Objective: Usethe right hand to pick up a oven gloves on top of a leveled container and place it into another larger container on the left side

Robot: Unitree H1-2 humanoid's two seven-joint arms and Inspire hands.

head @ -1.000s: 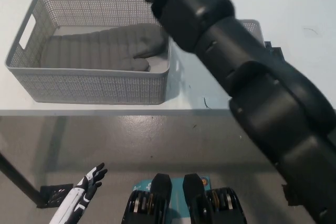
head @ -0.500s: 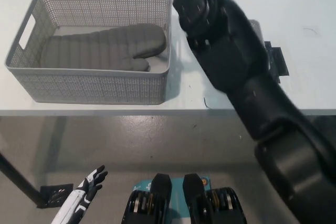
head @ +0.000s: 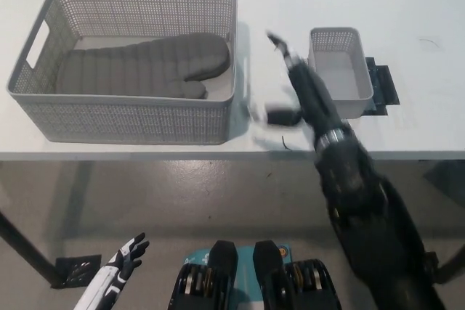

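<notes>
Grey oven glove (head: 145, 69) lies flat inside the large grey mesh basket (head: 131, 120) at far left of the white table (head: 407, 5), cuff toward the basket's left end w/ the handle cutout, thumb pointing to the near wall. It fills most of the basket floor.

Small grey mesh container (head: 338, 69) sits to the right, well apart from the basket, on a black plate or bracket (head: 383, 81) that pokes out on its right side. Nothing visible in it.

Black right hand (head: 298, 92) is over the table in the gap between basket & small container, near the table's near edge. It's motion-blurred; fingers look spread, thumb out to the left, holding nothing. Forearm runs down to bottom right of frame.

White left hand (head: 125, 254) hangs low at near left, below table level over the grey floor, fingers apart, empty. A dark table leg (head: 25, 255) runs just left of it.
</notes>
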